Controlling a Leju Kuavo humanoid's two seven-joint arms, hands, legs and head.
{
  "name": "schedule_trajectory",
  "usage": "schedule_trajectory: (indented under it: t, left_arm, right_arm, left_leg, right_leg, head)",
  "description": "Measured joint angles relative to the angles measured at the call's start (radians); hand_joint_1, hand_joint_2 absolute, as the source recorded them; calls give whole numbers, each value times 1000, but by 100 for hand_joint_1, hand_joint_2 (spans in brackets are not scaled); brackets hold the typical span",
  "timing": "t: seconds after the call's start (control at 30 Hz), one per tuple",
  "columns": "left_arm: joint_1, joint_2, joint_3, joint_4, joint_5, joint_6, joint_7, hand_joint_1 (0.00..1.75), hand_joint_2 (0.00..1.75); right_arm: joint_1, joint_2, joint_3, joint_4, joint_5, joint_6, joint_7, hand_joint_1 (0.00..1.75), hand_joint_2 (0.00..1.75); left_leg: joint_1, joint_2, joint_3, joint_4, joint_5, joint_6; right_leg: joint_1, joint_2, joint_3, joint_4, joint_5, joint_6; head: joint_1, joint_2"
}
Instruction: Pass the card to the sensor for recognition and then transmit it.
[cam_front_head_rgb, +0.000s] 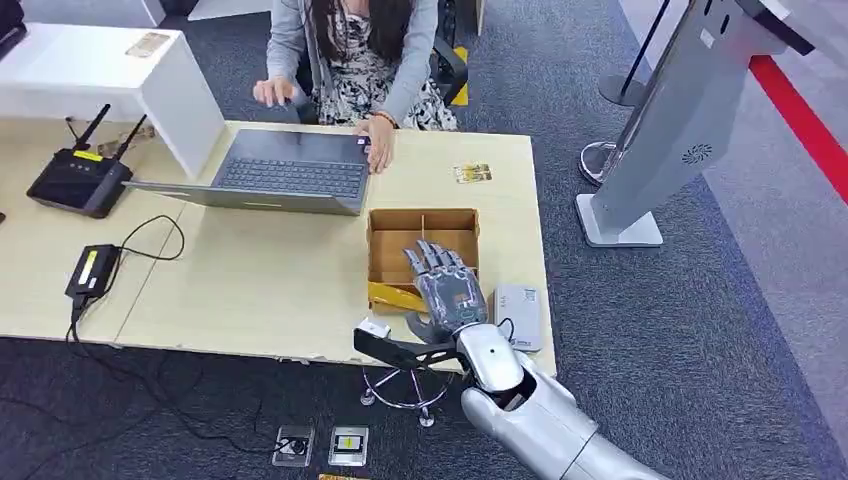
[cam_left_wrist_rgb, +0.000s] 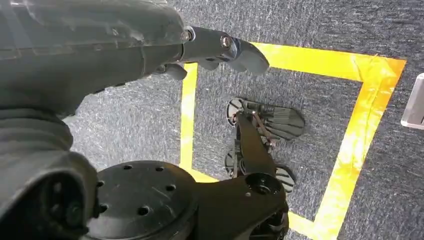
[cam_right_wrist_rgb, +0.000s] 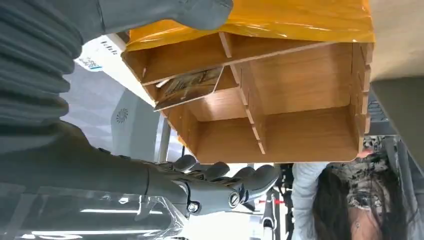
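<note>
- Right hand (cam_front_head_rgb: 447, 287): I see it over the near half of the wooden box, palm down, fingers spread and pointing toward 12 o'clock. It holds nothing; in the right wrist view the fingers (cam_right_wrist_rgb: 220, 177) are stretched out, apart from the thumb.
- Left hand (cam_left_wrist_rgb: 220, 47): hanging over grey carpet with yellow tape lines. I see only fingertips past the cover, nothing in them; whether the fingers are apart or together I cannot tell.
- Wooden box (cam_front_head_rgb: 388, 225): open-topped, split by dividers into compartments, near the bench's right edge, at 4 o'clock from the laptop. A yellow strip (cam_front_head_rgb: 392, 296) covers its near side.
- Card in box (cam_right_wrist_rgb: 187, 86): a printed card leaning tilted against the wall in one of the compartments farther from the yellow strip, under the right hand.
- Second card (cam_front_head_rgb: 472, 173): flat on the bench at 12 o'clock from the box, well apart from it.
- Sensor (cam_front_head_rgb: 517, 316): a flat grey-white pad with a cable, just beside the box at 4 o'clock, at the bench's near right corner.
- Bench (cam_front_head_rgb: 260, 280): light wood.
- Laptop (cam_front_head_rgb: 290, 172): open, grey, at 10 o'clock from the box; a person (cam_front_head_rgb: 352, 50) sits behind it, one hand at its right corner.
- Router (cam_front_head_rgb: 80, 178): black, two aerials, far left.
- Power adapter (cam_front_head_rgb: 92, 270): black, with cable, at 6 o'clock from the router.
- Kiosk stand (cam_front_head_rgb: 680, 110): grey, on the floor at the right of the bench.
</note>
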Motion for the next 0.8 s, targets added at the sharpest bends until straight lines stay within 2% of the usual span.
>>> schedule_trajectory:
  t: [0.3, 0.8]
  left_arm:
    - [0, 2, -2, 0, 3, -2, 0, 0, 0]
    - [0, 2, -7, 0, 12, 2, 3, 0, 0]
  right_arm:
    - [-38, 14, -9, 80, -1, -35, -3, 0, 175]
    - [-70, 34, -27, 178, 4, -52, -16, 0, 175]
  left_leg:
    - [0, 0, 0, 0, 0, 0]
    - [0, 0, 0, 0, 0, 0]
  right_leg:
    - [0, 0, 0, 0, 0, 0]
    - [0, 0, 0, 0, 0, 0]
  head:
    - [0, 0]
    - [0, 0]
